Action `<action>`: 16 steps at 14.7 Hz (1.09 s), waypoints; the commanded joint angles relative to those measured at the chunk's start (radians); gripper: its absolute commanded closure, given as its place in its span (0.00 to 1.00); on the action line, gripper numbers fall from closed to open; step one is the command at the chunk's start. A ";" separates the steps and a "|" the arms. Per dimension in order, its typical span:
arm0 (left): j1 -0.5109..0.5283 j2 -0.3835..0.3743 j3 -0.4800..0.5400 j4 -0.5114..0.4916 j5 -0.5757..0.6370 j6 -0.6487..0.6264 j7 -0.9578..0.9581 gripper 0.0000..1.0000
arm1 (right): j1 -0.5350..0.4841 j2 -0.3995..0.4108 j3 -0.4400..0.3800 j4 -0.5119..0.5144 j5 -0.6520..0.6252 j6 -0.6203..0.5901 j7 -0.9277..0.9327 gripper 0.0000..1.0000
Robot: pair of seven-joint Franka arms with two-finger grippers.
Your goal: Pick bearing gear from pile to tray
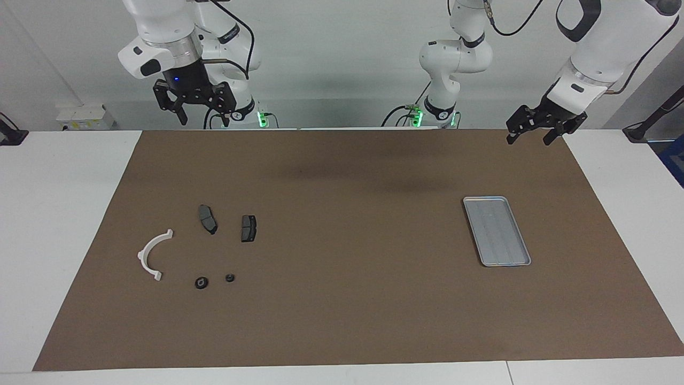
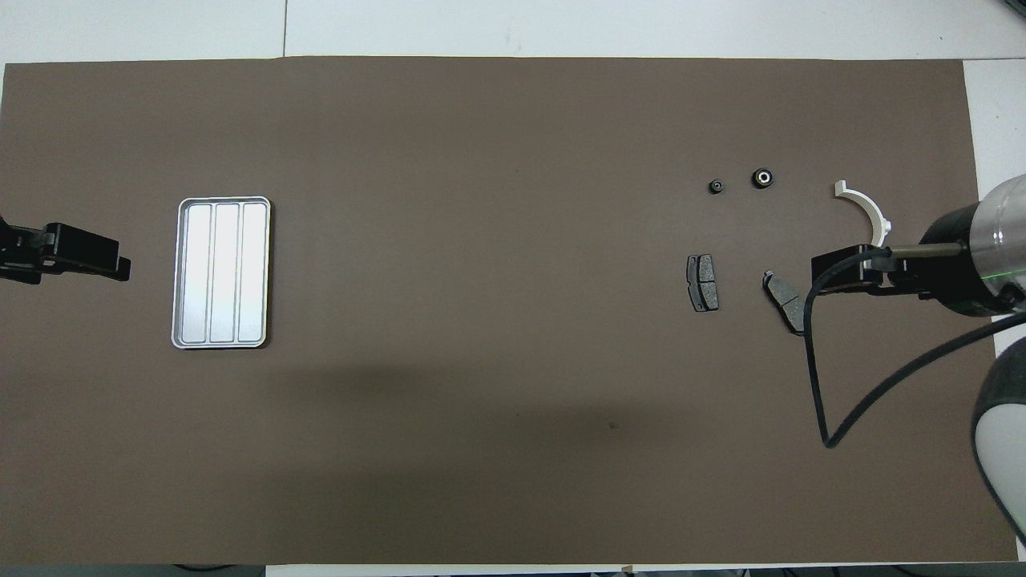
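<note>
The pile lies on the brown mat at the right arm's end: a white half-ring bracket (image 1: pixel 151 254) (image 2: pixel 866 210), two dark grey pads (image 1: pixel 208 218) (image 1: pixel 248 228) (image 2: pixel 703 282) (image 2: pixel 784 299), and two small black round pieces (image 1: pixel 201 282) (image 1: pixel 230 278) (image 2: pixel 762 177) (image 2: pixel 716 187), the larger with a pale centre. The silver ribbed tray (image 1: pixel 496 231) (image 2: pixel 222 272) sits at the left arm's end with nothing in it. My right gripper (image 1: pixel 203 118) (image 2: pixel 819 274) hangs open, high over the mat's right end. My left gripper (image 1: pixel 529 140) (image 2: pixel 120 268) hangs open and raised, over the mat's left end.
The brown mat (image 1: pixel 342 299) covers most of the white table (image 1: pixel 64 214). A black cable (image 2: pixel 817 369) loops down from the right arm above the mat. Both arm bases stand at the table's edge nearest the robots.
</note>
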 commanded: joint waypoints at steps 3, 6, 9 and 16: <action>-0.007 -0.025 0.004 -0.026 -0.002 0.010 0.006 0.00 | -0.007 -0.020 0.004 -0.018 0.028 0.001 -0.012 0.00; -0.007 -0.025 0.004 -0.027 -0.002 0.010 0.006 0.00 | -0.007 -0.020 0.004 -0.017 0.026 0.001 -0.012 0.00; -0.005 -0.025 0.004 -0.026 -0.002 0.010 0.006 0.00 | -0.010 -0.030 0.001 -0.015 0.028 0.003 -0.016 0.00; -0.007 -0.025 0.004 -0.027 -0.002 0.010 0.006 0.00 | -0.014 -0.038 0.001 -0.023 0.026 0.003 -0.017 0.00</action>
